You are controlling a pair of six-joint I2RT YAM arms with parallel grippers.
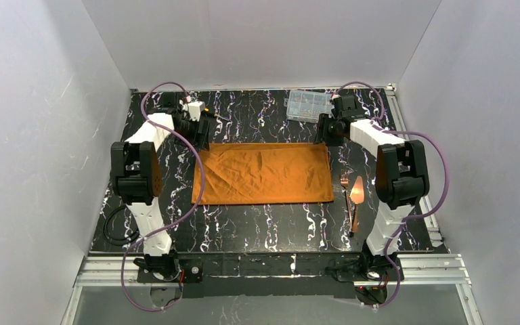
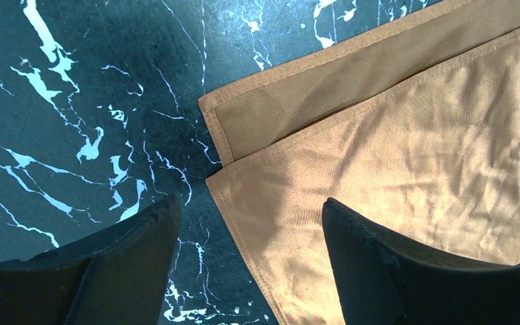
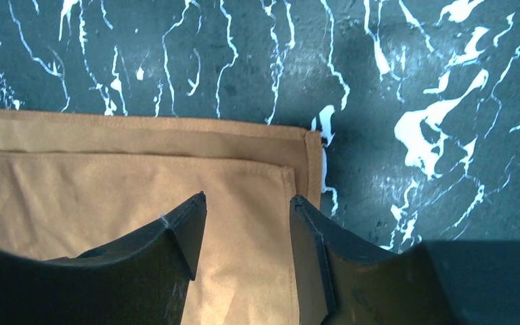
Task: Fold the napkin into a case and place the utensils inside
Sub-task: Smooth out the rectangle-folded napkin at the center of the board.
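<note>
The napkin point(image 1: 264, 172) is laid folded mid-table, long axis left to right. Its far-left corner is overhung by the left gripper point(image 2: 250, 271), its far-right by the right gripper point(image 3: 247, 257), both spread and empty. The utensils point(image 1: 352, 193) are laid just right of it.

One rust-orange napkin point(image 1: 263, 172) lies on the surface point(image 1: 257, 223), folded so that two layers show at its far corners. Toward the right edge lie copper utensils point(image 1: 352, 200): one fork point(image 1: 344, 180) and one broader piece point(image 1: 357, 191), the two that can be made out. One clear compartment box point(image 1: 308, 105) sits by the far edge.
</note>
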